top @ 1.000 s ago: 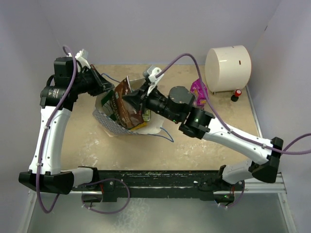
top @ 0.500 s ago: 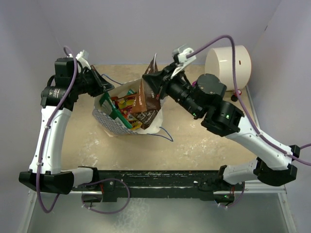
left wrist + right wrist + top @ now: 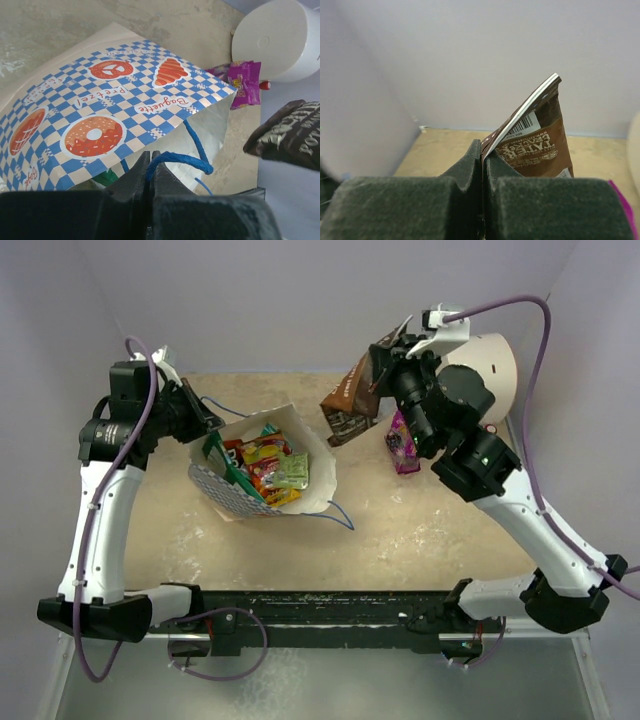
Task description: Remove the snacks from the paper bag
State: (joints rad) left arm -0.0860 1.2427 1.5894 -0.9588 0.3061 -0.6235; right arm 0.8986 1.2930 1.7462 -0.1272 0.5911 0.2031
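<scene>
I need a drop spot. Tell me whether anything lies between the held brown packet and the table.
Nothing visible does. The brown packet hangs from the right gripper, apparently over bare table, between the paper bag and the magenta pouch.

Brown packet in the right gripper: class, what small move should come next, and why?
Probably lower the brown packet onto the table beside the magenta pouch and release: the right gripper holds it aloft, clear of the paper bag.

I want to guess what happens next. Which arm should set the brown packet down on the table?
Right, most likely. The right gripper is shut on the brown packet, up in the air beside the paper bag. The left gripper is busy pinching the blue cord handle.
</scene>
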